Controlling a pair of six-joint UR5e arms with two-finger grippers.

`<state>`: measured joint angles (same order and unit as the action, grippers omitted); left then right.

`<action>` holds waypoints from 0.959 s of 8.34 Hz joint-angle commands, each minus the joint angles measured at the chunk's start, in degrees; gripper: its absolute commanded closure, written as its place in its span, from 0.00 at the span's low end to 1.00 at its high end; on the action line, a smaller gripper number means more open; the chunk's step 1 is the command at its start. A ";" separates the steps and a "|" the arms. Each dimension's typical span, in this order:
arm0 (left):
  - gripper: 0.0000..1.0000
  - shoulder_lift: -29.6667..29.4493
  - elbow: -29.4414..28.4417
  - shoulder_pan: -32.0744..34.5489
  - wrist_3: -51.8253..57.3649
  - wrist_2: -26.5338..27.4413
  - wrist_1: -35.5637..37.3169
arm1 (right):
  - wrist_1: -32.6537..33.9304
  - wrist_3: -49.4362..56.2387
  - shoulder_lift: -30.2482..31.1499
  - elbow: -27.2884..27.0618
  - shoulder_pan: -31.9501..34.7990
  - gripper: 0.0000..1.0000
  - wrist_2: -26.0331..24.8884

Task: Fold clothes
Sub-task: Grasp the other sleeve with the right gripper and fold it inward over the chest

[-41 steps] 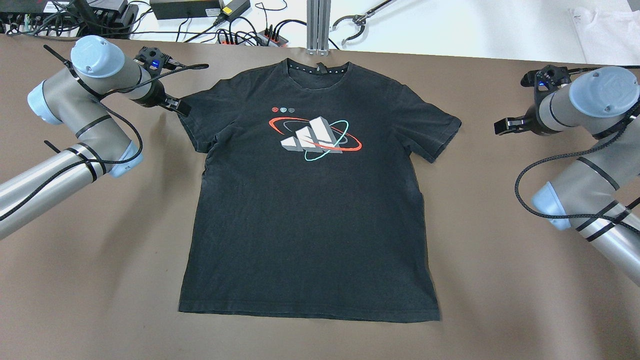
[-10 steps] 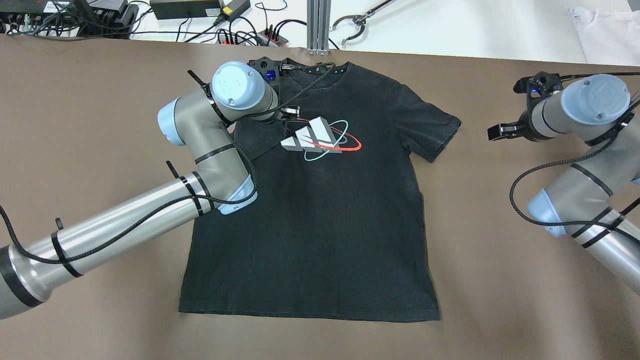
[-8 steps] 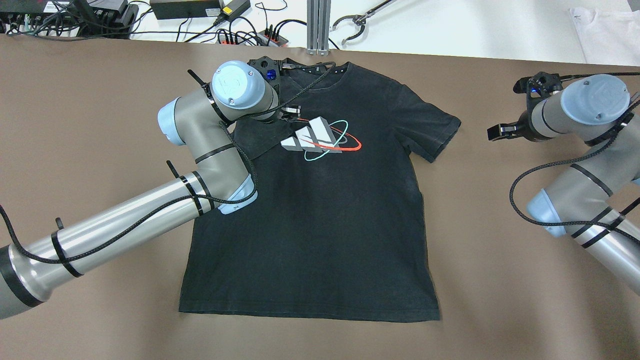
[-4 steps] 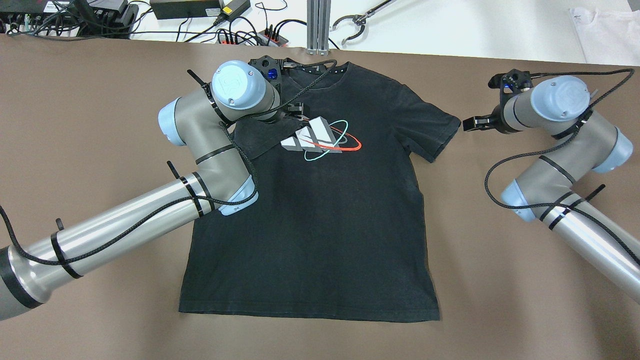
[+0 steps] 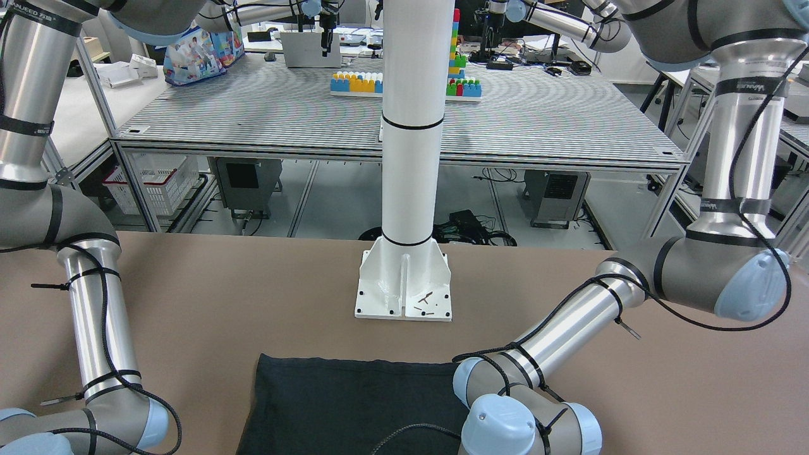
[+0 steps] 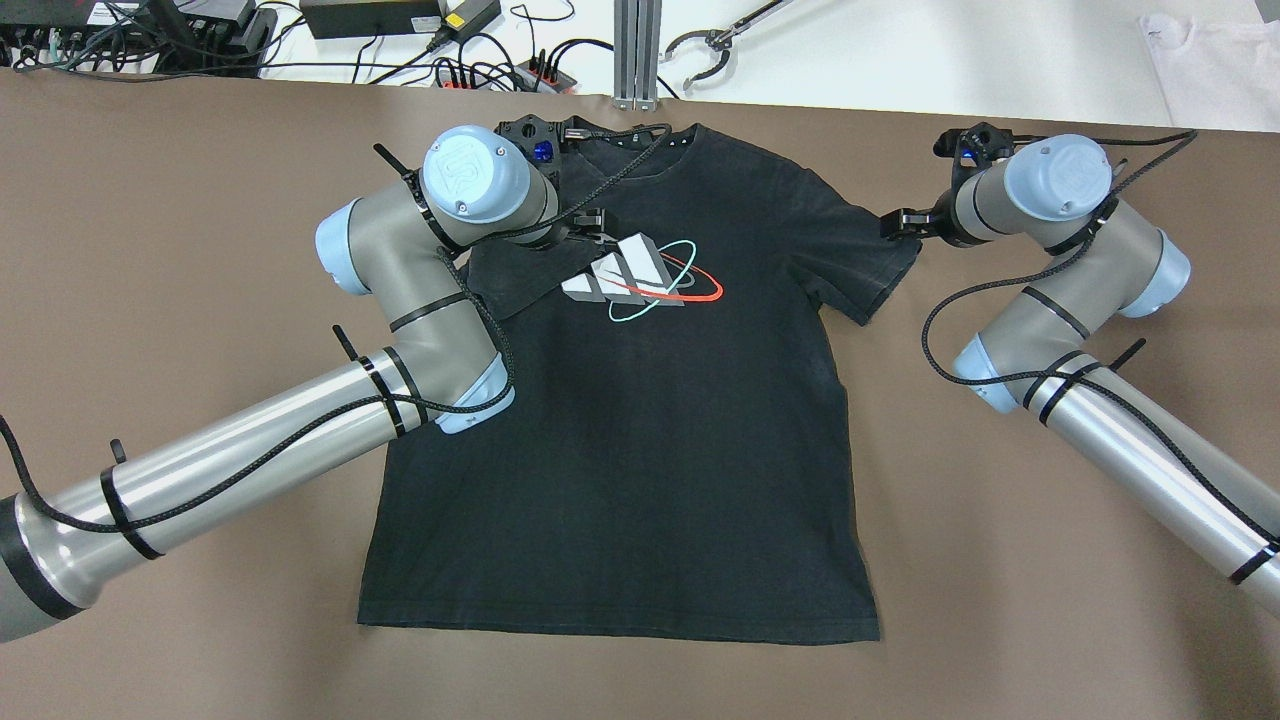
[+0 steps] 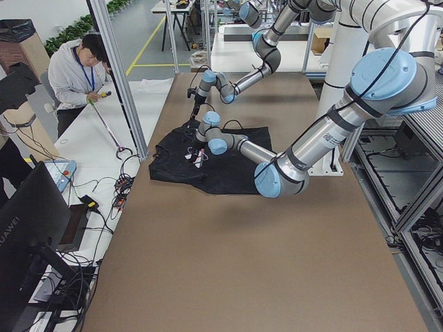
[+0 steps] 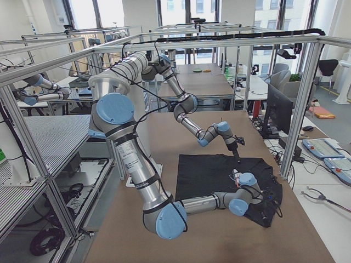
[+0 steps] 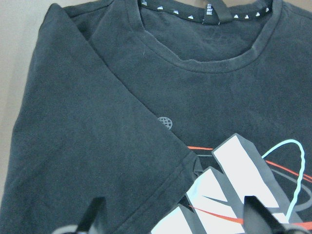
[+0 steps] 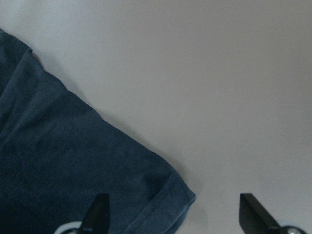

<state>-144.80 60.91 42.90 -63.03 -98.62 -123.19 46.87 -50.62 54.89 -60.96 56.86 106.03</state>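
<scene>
The clothes are a black T-shirt (image 6: 640, 450) with a white, red and teal chest logo (image 6: 640, 275), lying flat, collar at the far edge. Its left sleeve (image 6: 510, 275) is folded in onto the chest. My left gripper (image 6: 592, 222) hovers over that sleeve's hem, and the left wrist view shows it open (image 9: 175, 219) and empty above the shirt (image 9: 97, 122). My right gripper (image 6: 893, 225) is open at the outer end of the right sleeve (image 6: 865, 260). In the right wrist view (image 10: 173, 214) the sleeve corner (image 10: 161, 195) lies between the fingers.
The white pole's base (image 5: 404, 287) stands behind the shirt's hem (image 5: 341, 398). Cables and power strips (image 6: 480, 70), a spare claw (image 6: 700, 55) and a white cloth (image 6: 1210, 60) lie past the far edge. An operator (image 7: 79, 66) sits at that side.
My left arm carried the left sleeve onto the chest and has stayed there over the last second. My right arm has swung left from beside the shirt to the right sleeve's end.
</scene>
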 commanded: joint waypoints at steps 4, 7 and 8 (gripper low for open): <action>0.00 0.30 0.00 -0.01 0.19 0.01 -0.03 | -4.24 10.63 -1.18 4.80 0.09 0.26 0.66; 0.00 0.39 0.00 -0.01 0.28 0.09 -0.03 | -4.24 11.07 -0.40 4.80 0.01 0.62 0.76; 0.00 0.39 0.00 -0.01 0.28 0.09 -0.03 | -4.24 11.16 -0.39 5.23 -0.25 0.64 0.76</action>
<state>-144.42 60.91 42.89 -62.77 -98.54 -123.22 42.63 -39.79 54.26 -56.14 56.89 106.76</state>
